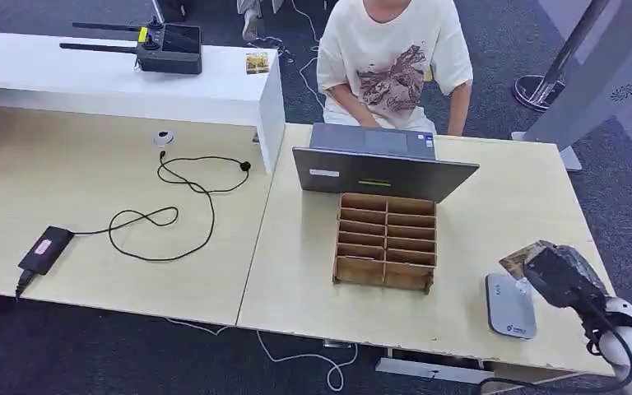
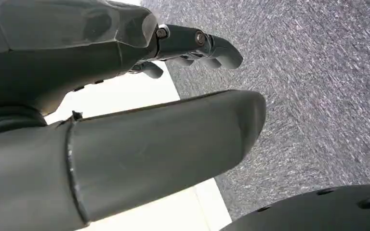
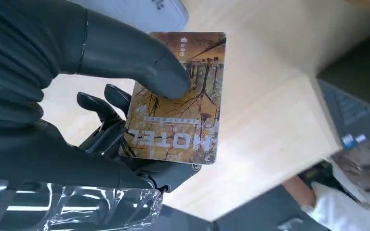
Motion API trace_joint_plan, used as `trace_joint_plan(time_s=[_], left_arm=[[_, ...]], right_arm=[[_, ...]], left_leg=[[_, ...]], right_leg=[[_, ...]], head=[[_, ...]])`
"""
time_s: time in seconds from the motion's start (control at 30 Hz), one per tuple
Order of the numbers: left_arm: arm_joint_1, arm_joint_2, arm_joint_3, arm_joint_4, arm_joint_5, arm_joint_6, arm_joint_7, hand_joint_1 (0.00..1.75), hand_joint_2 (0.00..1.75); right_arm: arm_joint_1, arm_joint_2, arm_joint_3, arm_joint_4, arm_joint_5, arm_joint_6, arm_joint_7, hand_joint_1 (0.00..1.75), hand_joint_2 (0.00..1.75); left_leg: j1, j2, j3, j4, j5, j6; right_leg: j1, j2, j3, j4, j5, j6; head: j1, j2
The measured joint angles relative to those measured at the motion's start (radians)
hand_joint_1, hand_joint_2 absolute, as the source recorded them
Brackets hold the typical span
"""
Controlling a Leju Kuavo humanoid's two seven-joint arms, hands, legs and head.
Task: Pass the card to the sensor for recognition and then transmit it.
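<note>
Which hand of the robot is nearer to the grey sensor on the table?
Right. The right hand holds the card just beside the sensor; the left hand hangs over the carpet.

brown hotel card (image 3: 176,98) in right hand (image 1: 561,274); grey sensor (image 1: 509,305) beside

Right robot hand (image 1: 561,276) holds what looks like a card (image 1: 520,258) above sensor (image 1: 509,306).

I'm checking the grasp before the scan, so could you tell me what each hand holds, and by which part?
The right hand pinches the hotel card, thumb on its printed face and fingers behind. The left hand holds nothing.
</note>
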Motion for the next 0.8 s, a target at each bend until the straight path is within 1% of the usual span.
trace_joint_plan(time_s=[0.1, 0.17, 0.27, 0.37, 0.47, 0.7, 0.8], left_arm=[[0.000, -0.003, 0.001, 0.000, 0.002, 0.007, 0.000, 0.00, 0.00], [0.000, -0.007, 0.002, 0.000, 0.002, 0.011, 0.000, 0.00, 0.00], [0.000, -0.012, 0.002, 0.000, 0.002, 0.015, 0.000, 0.00, 0.00], [0.001, -0.016, 0.003, 0.000, -0.003, 0.015, -0.002, 0.00, 0.00], [0.001, -0.017, 0.003, 0.000, -0.009, 0.012, -0.002, 0.00, 0.00], [0.000, -0.021, 0.003, 0.000, -0.017, 0.005, 0.000, 0.00, 0.00], [-0.001, -0.023, 0.007, 0.000, -0.019, -0.002, 0.003, 0.00, 0.00]], right_arm=[[-0.008, 0.015, -0.018, -0.036, 0.012, -0.042, -0.024, 1.75, 1.75], [-0.016, 0.029, -0.025, -0.062, 0.035, -0.083, -0.035, 1.75, 1.75], [-0.033, 0.062, -0.036, -0.112, 0.087, -0.175, -0.041, 1.75, 1.75], [-0.075, 0.098, -0.036, -0.152, 0.163, -0.259, -0.041, 1.75, 1.75], [-0.163, 0.125, -0.016, -0.153, 0.256, -0.330, -0.039, 1.75, 1.75], [-0.402, 0.197, 0.071, -0.092, 0.367, -0.422, -0.023, 1.75, 1.75], [-0.494, 0.237, 0.117, -0.045, 0.426, -0.475, 0.000, 1.75, 1.75]], left_leg=[[0.000, 0.000, 0.000, 0.000, 0.000, 0.000], [0.000, 0.000, 0.000, 0.000, 0.000, 0.000], [0.000, 0.000, 0.000, 0.000, 0.000, 0.000], [0.000, 0.001, 0.000, 0.000, 0.000, 0.000], [0.000, 0.002, 0.000, 0.000, 0.001, 0.000], [0.000, 0.002, 0.001, 0.000, 0.001, -0.001], [0.000, 0.003, 0.001, 0.000, 0.001, -0.001]], right_leg=[[0.000, 0.000, 0.000, 0.000, 0.000, 0.000], [0.000, 0.000, 0.000, 0.000, 0.000, 0.000], [0.000, 0.000, 0.000, 0.000, 0.000, 0.000], [0.000, 0.001, 0.000, 0.001, 0.000, 0.000], [0.000, 0.002, 0.000, 0.001, 0.000, 0.000], [0.000, 0.002, 0.000, 0.002, 0.001, -0.001], [0.000, 0.003, 0.000, 0.002, 0.001, -0.001]], head=[[0.000, 0.000], [0.000, 0.000], [0.000, 0.000], [0.000, 0.000], [0.000, 0.000], [0.000, 0.000], [0.000, 0.000]])
